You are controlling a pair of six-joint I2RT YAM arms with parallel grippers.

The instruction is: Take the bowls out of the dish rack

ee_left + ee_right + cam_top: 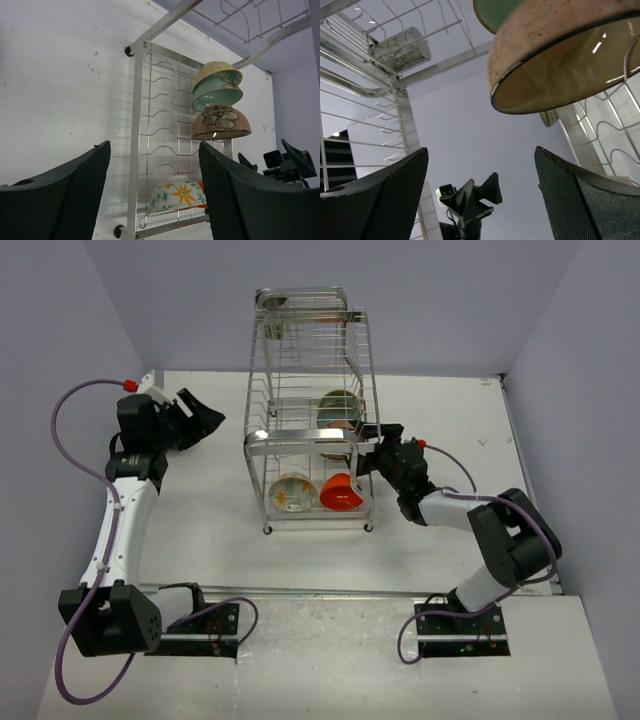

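White table (200, 540) spreads wide left of the dish rack (310, 390). Left gripper (208, 418) hovers there, fingers apart, empty. Right gripper (370, 445), also spread and empty, crowds the rack's right edge.

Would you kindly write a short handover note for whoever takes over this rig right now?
Left end effector: open, empty, left of the dish rack.
Right end effector: open, empty, at the rack's right side, just below the brown bowl.
Bowls: pale patterned bowl and orange-red bowl on the lower tier; brown bowl, greenish bowl and yellow bowl at the back of the same tier.
Done: nothing unloaded yet.
Left: all five bowls to take out.
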